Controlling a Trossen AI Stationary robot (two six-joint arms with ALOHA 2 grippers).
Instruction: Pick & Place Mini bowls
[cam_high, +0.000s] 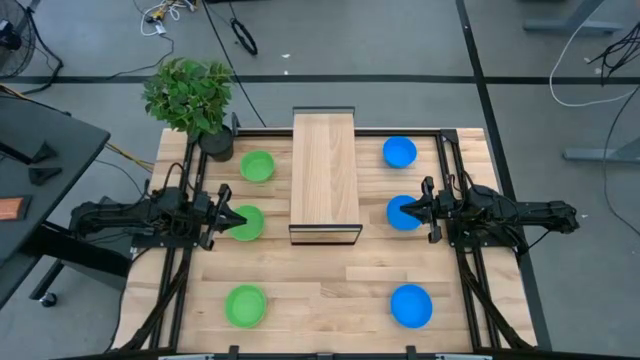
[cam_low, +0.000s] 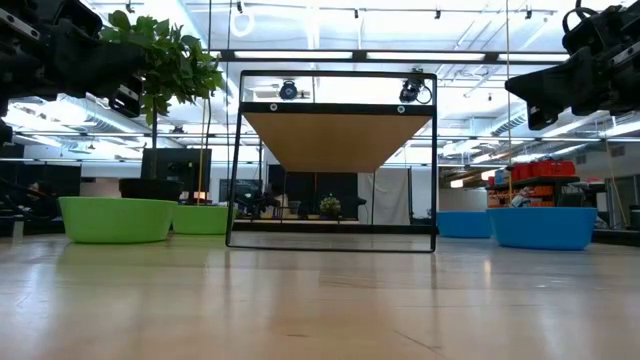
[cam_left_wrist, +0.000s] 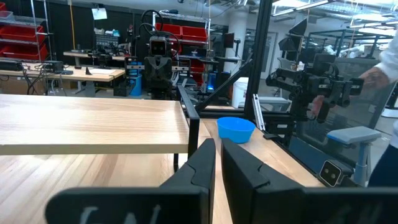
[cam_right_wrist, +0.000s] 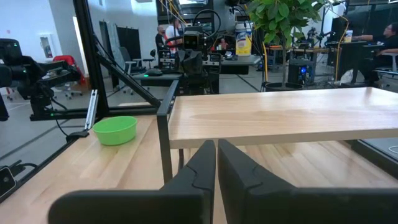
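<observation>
Three green mini bowls stand on their bases along the table's left side: a far one, a middle one and a near one. Three blue mini bowls stand along the right side: far, middle and near. My left gripper hangs level above the middle green bowl, shut and holding nothing. My right gripper hangs level above the middle blue bowl, shut and holding nothing. Both point at the table's middle.
A raised wooden shelf on a black frame stands in the table's middle between the two arms. A potted leafy plant sits at the far left corner. A person's hand shows beyond the table's near side.
</observation>
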